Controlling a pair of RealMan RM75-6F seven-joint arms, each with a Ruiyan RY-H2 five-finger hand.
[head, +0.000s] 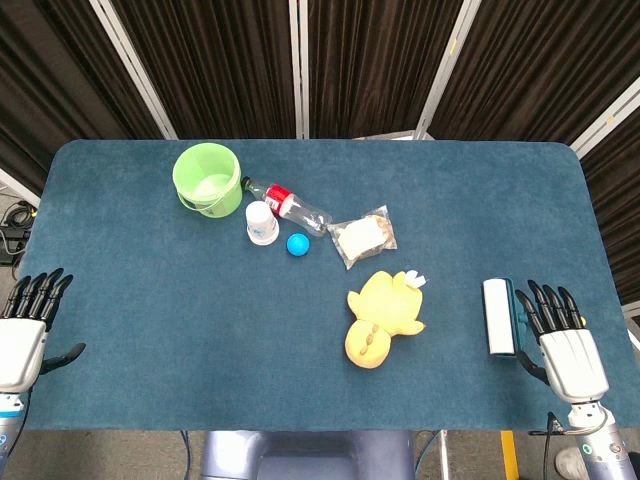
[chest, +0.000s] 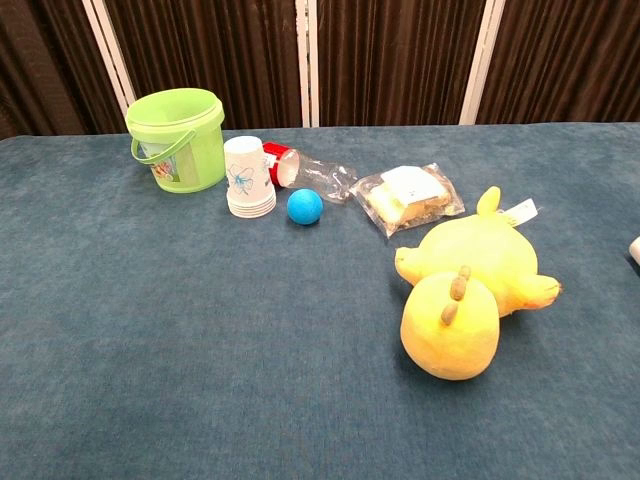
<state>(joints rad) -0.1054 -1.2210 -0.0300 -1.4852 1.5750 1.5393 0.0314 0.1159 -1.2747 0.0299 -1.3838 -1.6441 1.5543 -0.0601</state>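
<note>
My left hand (head: 25, 330) hovers above the table's left front edge, fingers apart and holding nothing. At the right front my right hand (head: 565, 345) also hovers above the table with fingers spread, just right of a white and black box (head: 497, 316), close to it but not gripping it. A yellow plush toy (head: 382, 318) (chest: 470, 290) lies in the middle front. Neither hand shows in the chest view.
At the back left stands a green bucket (head: 208, 179) (chest: 178, 138). Beside it are a stack of paper cups (head: 262, 223) (chest: 249, 177), a lying plastic bottle (head: 290, 205) (chest: 310, 172), a blue ball (head: 298, 244) (chest: 305, 206) and a bagged sandwich (head: 362, 237) (chest: 408, 197).
</note>
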